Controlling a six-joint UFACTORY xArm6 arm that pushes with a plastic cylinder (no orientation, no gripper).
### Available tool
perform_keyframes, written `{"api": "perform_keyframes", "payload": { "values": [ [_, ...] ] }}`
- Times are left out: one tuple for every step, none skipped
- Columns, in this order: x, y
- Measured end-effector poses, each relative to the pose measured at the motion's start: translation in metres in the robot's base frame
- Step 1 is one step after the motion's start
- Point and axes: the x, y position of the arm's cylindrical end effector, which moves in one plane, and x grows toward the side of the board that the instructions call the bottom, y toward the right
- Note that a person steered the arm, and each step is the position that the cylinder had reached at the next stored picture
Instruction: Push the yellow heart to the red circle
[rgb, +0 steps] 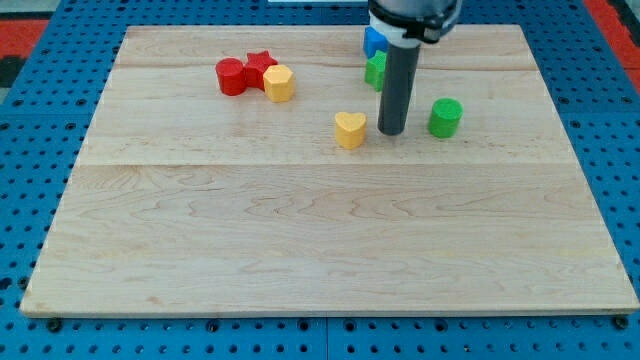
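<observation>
The yellow heart lies on the wooden board, right of centre in the upper half. The red circle sits at the upper left, touching a red star, with a yellow hexagon beside the star. My tip rests on the board just to the right of the yellow heart, a small gap away. The rod rises straight up from it.
A green circle stands right of the rod. A green block and a blue block are behind the rod, partly hidden. The board's edges border a blue pegboard.
</observation>
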Motion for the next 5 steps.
{"api": "perform_keyframes", "payload": {
  "values": [
    [0.008, -0.035],
    [0.007, -0.111],
    [-0.017, -0.173],
    [-0.017, -0.183],
    [0.016, -0.146]
  ]
}}
